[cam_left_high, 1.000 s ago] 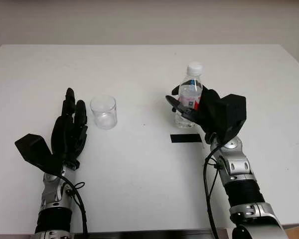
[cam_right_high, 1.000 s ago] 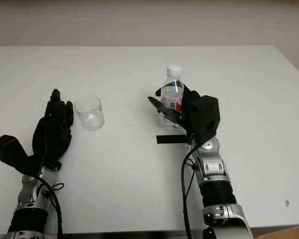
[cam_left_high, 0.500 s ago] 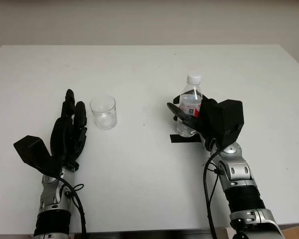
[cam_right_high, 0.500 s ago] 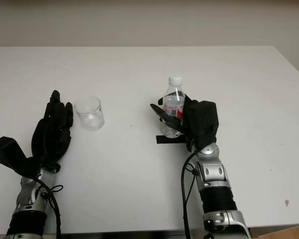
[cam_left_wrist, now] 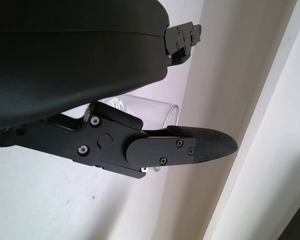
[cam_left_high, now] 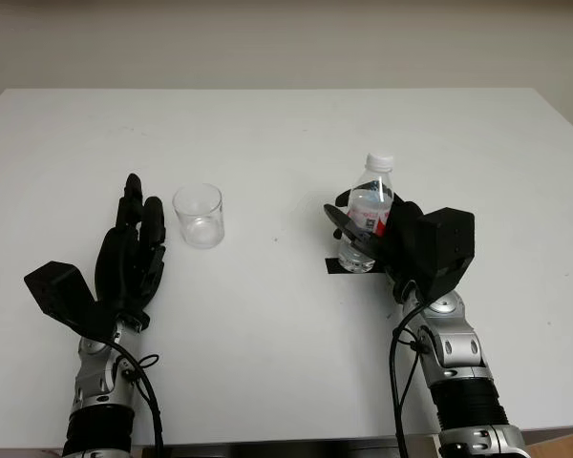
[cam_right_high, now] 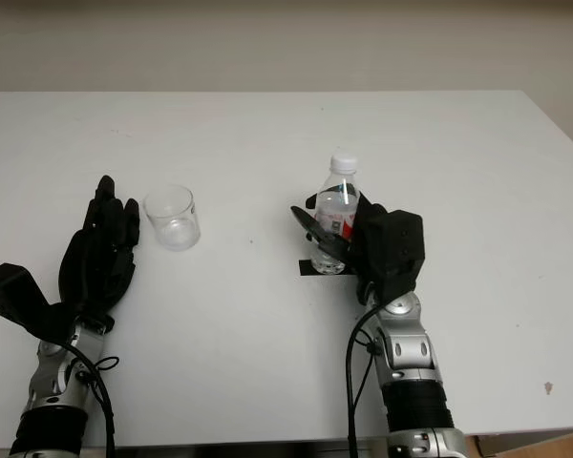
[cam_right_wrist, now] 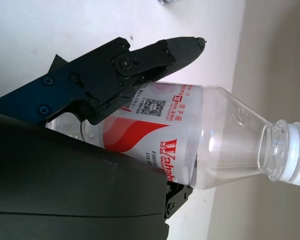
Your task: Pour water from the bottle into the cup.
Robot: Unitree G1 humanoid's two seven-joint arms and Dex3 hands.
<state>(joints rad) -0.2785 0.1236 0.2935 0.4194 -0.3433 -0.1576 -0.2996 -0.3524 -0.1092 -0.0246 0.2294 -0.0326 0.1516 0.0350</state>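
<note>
Right hand (cam_left_high: pixel 401 239) has its fingers wrapped around the capped bottle (cam_left_high: pixel 367 215), upright at 3 o'clock from the cup (cam_left_high: pixel 199 215), so I judge grasping done, next releasing the bottle; left hand (cam_left_high: pixel 131 253) waits open at the cup's 8 o'clock

Clear bottle (cam_left_high: pixel 367 218), white cap, red-white label; clear cup (cam_left_high: pixel 199 215); white table (cam_left_high: pixel 267 134); tape (cam_left_high: pixel 336 265) seemingly black.

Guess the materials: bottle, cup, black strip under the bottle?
Bottle: clear thin plastic, ribbed, glossy printed label, white cap. Cup: clear, smooth; plastic or glass, can't tell. Strip: matte black, flat, likely tape. Right hand grips the bottle; left hand open beside the cup.
</note>
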